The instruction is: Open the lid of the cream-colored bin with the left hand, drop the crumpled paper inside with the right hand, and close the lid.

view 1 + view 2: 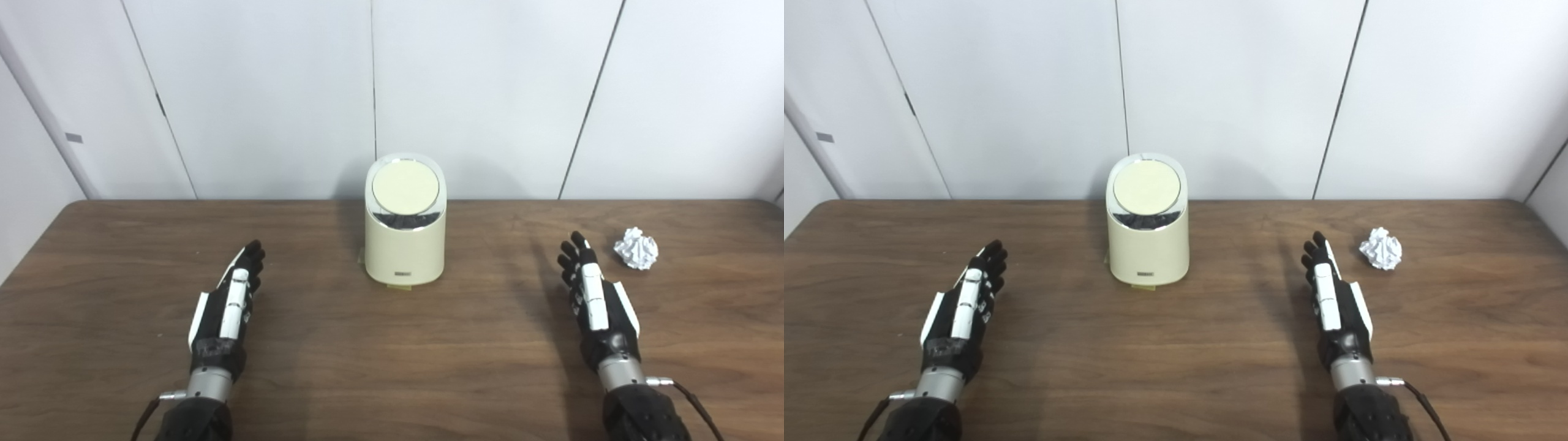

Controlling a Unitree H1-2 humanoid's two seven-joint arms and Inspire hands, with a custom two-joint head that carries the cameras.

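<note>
A cream-colored bin [405, 242] stands upright at the middle back of the wooden table [392, 367]. Its round lid [405, 187] is shut, with a dark shiny rim under its front. A crumpled white paper ball [636, 248] lies on the table at the right, just beyond and right of my right hand [593, 297]. My right hand is open and empty, fingers straight. My left hand [229, 300] is open and empty too, left of the bin and well apart from it.
A white panelled wall [392, 92] stands right behind the table's back edge, close behind the bin. Bare brown tabletop lies between and in front of the hands.
</note>
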